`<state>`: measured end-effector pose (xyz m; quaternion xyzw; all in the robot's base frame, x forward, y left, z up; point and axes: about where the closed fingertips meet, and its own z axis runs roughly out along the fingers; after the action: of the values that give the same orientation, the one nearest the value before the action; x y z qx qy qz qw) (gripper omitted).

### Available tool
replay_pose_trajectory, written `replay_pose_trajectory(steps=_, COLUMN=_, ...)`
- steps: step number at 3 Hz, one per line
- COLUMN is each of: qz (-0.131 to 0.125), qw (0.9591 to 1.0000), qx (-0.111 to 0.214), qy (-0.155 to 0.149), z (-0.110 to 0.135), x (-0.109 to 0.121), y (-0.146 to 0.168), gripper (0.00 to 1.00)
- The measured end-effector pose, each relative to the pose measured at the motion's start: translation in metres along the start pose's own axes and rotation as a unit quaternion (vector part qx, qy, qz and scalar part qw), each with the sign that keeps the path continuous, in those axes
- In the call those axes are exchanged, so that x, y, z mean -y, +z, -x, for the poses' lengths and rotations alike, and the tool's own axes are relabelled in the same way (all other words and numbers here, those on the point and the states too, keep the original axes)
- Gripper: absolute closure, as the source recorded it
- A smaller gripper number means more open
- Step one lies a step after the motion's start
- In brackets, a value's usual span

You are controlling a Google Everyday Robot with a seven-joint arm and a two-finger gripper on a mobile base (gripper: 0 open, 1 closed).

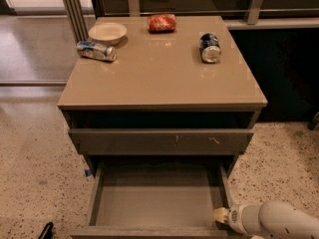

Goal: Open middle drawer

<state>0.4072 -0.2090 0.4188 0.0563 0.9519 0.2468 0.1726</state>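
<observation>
The middle drawer (pixel 154 200) is pulled well out from the grey-brown cabinet. Its shallow grey box is empty, and its plain front (pixel 149 231) lies along the bottom edge of the view. My gripper (pixel 221 215) is at the drawer's right front corner, against the right side wall. Its white arm (pixel 274 222) comes in from the lower right. Above the open drawer is the taller top front (pixel 159 141), which has pale scratch marks and is closed.
On the cabinet top (pixel 164 78) are a cream bowl (pixel 107 32), a crushed can lying on its side (pixel 96 50), a red packet (pixel 161 23) and a blue can (pixel 210 47). Speckled floor lies on both sides. A dark object (pixel 46 230) is at the lower left.
</observation>
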Motion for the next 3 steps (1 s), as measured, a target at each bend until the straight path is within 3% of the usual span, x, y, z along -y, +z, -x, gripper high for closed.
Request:
replay_pose_trajectory(steps=1, qz=-0.006, qw=0.9985, qx=0.051, qy=-0.022, z=0.024, x=-0.013, y=-0.018, gripper=1.00)
replay_pose_trajectory(steps=2, qz=-0.017, qw=0.9902, qx=0.128, qy=-0.053, z=0.054, x=-0.034, y=-0.048, gripper=1.00)
replay_pose_trajectory(steps=3, qz=-0.024, qw=0.9792, qx=0.192, qy=-0.062, z=0.070, x=-0.040, y=-0.070, gripper=0.81)
